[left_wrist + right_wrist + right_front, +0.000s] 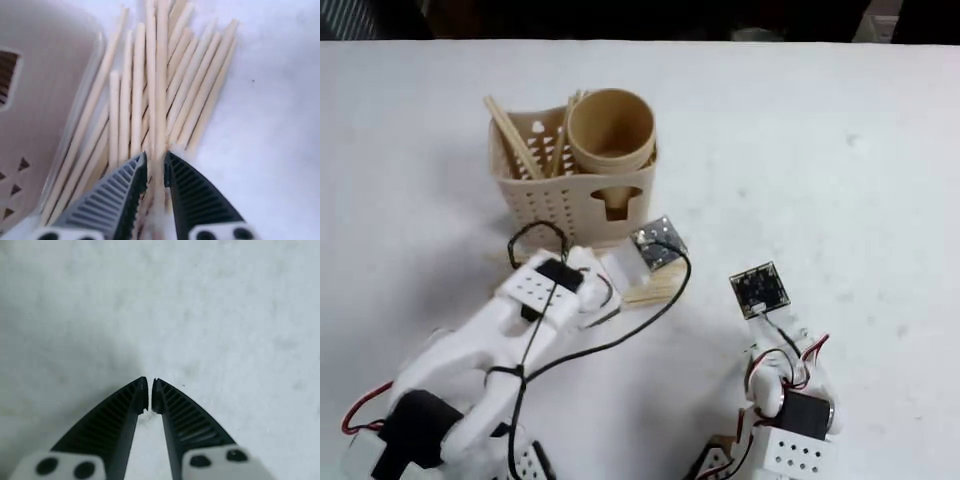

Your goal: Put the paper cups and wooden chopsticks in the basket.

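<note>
L gripper (155, 162) pinched on one chopstick (161, 75) among others beside basket (45, 90); R gripper (150, 392) near-closed, empty, above table (225, 315); paper cup (610, 125) in basket.

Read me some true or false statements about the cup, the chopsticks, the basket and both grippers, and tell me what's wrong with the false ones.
1. A brown paper cup sits inside the beige perforated plastic basket. True.
2. A pile of loose wooden chopsticks lies on the white table beside the basket. True.
3. The right gripper holds a chopstick. False: it is shut on nothing, over bare table.
4. The basket holds no chopsticks. False: several sticks lean in it next to the cup.
5. The left gripper is closed on one chopstick of the pile. True.
</note>
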You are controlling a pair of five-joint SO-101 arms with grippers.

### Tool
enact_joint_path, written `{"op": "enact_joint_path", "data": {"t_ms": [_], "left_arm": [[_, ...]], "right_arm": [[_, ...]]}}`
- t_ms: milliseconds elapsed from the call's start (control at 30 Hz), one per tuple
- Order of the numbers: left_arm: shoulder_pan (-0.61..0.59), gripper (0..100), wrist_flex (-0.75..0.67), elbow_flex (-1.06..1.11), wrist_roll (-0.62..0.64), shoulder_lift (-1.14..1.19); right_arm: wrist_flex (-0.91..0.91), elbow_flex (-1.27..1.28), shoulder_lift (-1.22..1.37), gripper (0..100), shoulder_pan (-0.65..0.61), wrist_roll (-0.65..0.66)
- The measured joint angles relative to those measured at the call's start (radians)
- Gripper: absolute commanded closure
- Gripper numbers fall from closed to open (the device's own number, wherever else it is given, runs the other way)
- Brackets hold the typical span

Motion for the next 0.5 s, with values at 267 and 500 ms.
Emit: {"op": "enact_joint_path", "data": {"t_ms": [267, 500], "left_arm": [[-0.014, 86, -0.002, -0.002, 0.0, 0.0], [-0.014, 86, -0.002, -0.002, 0.0, 0.011]], "right_arm": [[0.0, 0.0, 0.0, 96.6, 0.0, 0.0], [0.0, 0.0, 0.0, 96.6, 0.0, 0.0]]}}
